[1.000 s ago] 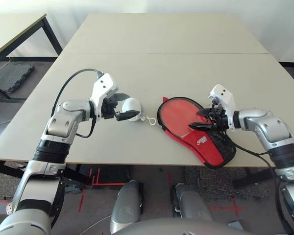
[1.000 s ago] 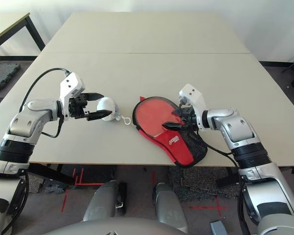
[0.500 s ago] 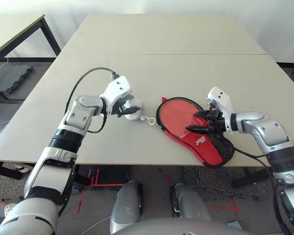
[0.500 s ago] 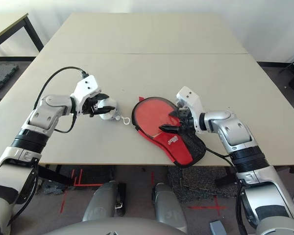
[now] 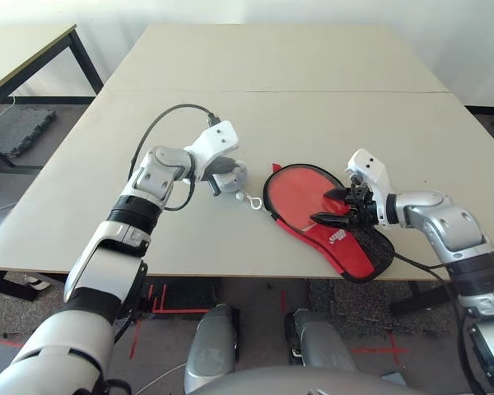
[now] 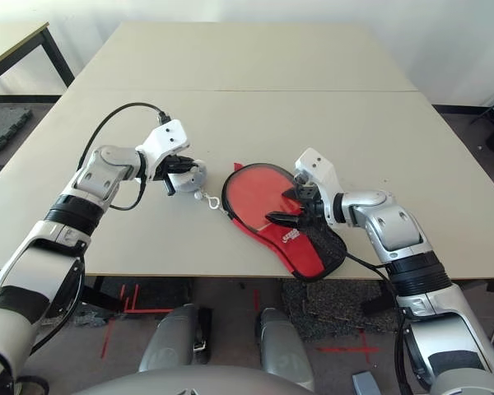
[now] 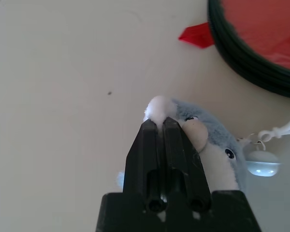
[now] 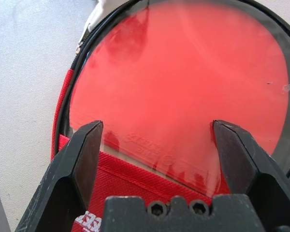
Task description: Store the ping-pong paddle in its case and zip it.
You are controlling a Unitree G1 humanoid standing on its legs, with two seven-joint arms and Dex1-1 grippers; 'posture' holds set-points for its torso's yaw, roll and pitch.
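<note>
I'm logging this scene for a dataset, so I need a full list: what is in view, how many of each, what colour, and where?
ping-pong paddle: one, red round face, lying inside the open case, right of the table's middle.
case: one, red with a black zipper rim and black mesh, near the table's front edge, unzipped.
plush toy: one, grey and white, with a small white clip, on the table left of the case.
tables: two beige tops butted together; a third with black legs at far left.
left pincer: one, black, shut on the plush toy's white tuft.
right pincer: one, black, open, over the paddle's face.
</note>
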